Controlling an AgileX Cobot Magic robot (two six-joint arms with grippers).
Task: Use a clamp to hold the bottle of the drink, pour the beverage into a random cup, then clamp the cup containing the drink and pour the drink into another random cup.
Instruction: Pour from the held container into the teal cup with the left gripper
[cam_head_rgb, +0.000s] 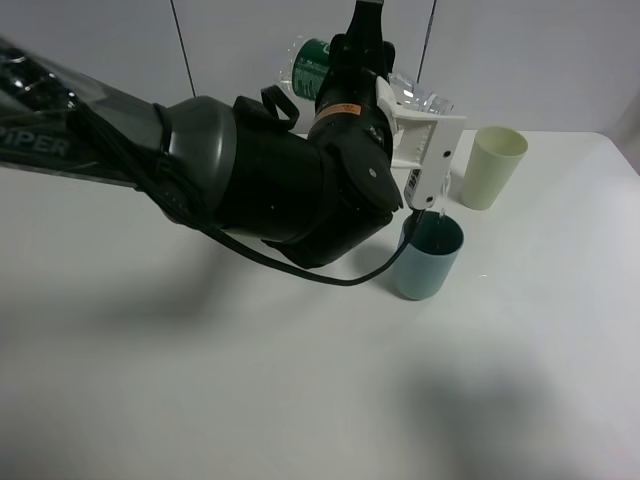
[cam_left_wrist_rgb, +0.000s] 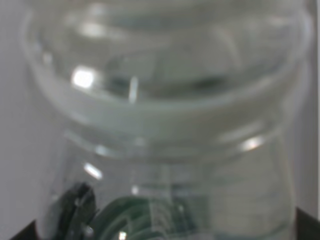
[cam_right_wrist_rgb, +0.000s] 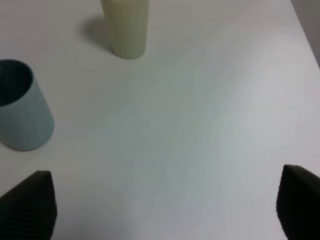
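Observation:
My left gripper (cam_head_rgb: 415, 125), black with pale finger parts, is shut on the clear bottle (cam_head_rgb: 312, 62) with the green label. It holds the bottle tipped on its side, neck over the teal cup (cam_head_rgb: 428, 262). A thin stream of clear beverage (cam_head_rgb: 425, 212) seems to fall from the neck into that cup. In the left wrist view the bottle (cam_left_wrist_rgb: 165, 125) fills the frame, blurred. The teal cup also shows in the right wrist view (cam_right_wrist_rgb: 20, 107). My right gripper (cam_right_wrist_rgb: 162, 210) is open and empty, high over the table to the right of the cups.
A pale yellow-green cup (cam_head_rgb: 492, 168) stands upright behind and to the right of the teal cup; it also shows in the right wrist view (cam_right_wrist_rgb: 127, 27). The white table (cam_head_rgb: 200, 380) ends in an edge at the far right. The left arm's black bulk covers the table's upper left.

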